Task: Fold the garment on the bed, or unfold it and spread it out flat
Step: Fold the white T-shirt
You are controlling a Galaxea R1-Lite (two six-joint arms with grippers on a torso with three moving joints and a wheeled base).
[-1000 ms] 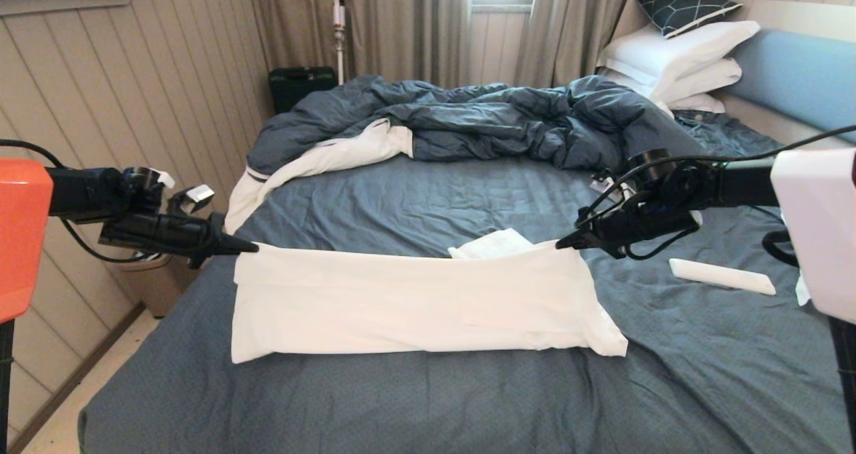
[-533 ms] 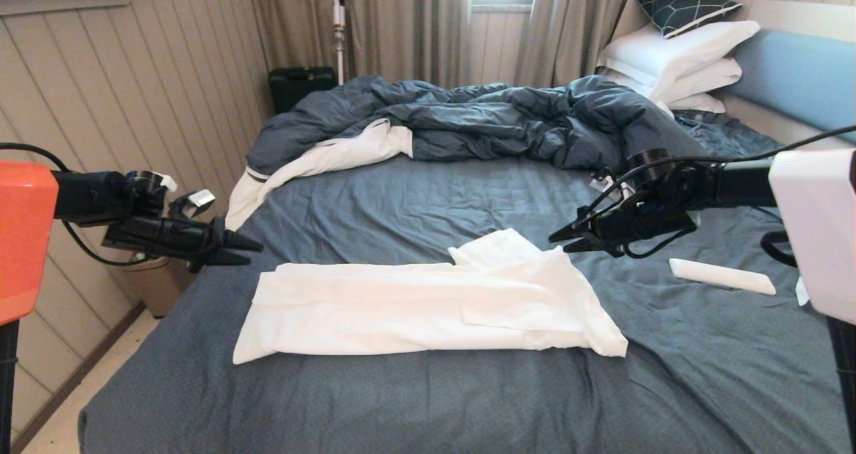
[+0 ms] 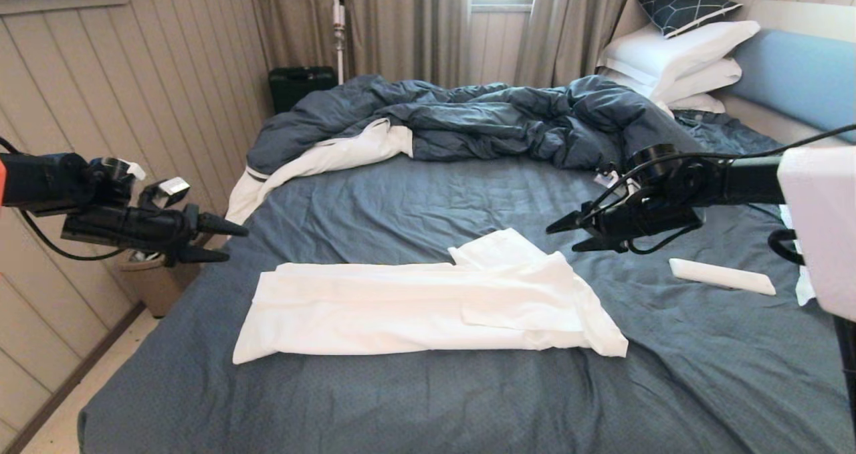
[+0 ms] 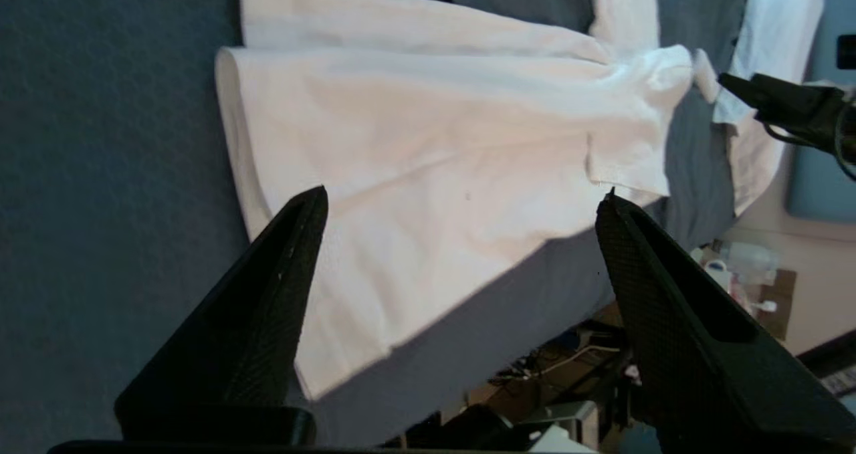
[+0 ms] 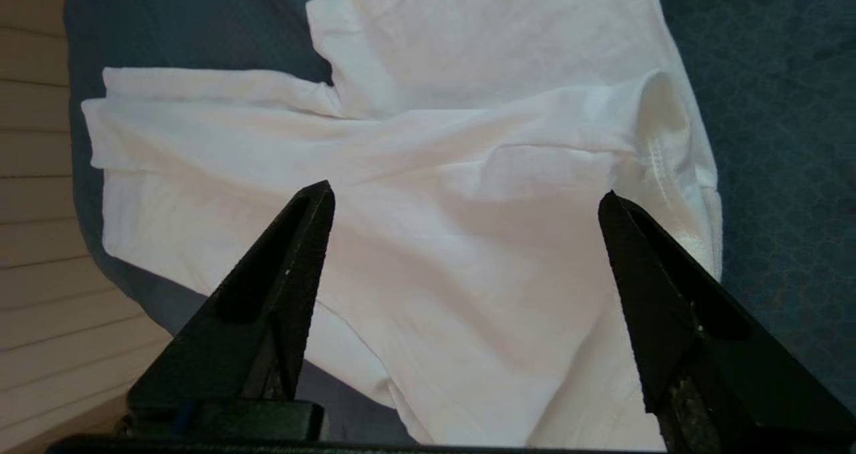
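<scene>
The garment (image 3: 428,307), a white T-shirt, lies folded into a long band across the bed (image 3: 414,193), with one sleeve sticking out on its far side. No chest print shows. My left gripper (image 3: 235,242) hangs open above the bed's left edge, just off the garment's left end, holding nothing. My right gripper (image 3: 562,239) is open too, in the air beside the far right corner of the garment. In the left wrist view the garment (image 4: 428,126) lies beyond the spread gripper (image 4: 463,193). In the right wrist view the garment (image 5: 468,206) fills the space past the open gripper (image 5: 466,190).
A rumpled dark-blue duvet (image 3: 468,120) is heaped across the far half of the bed. White pillows (image 3: 682,53) are stacked by the light-blue headboard (image 3: 796,73). A flat white object (image 3: 722,277) lies on the sheet at right. A bin (image 3: 157,283) stands beside the bed's left edge.
Both grippers opened and let go of the garment's far edge, which dropped onto the bed. The left arm then drew back slightly outward, away from the cloth.
</scene>
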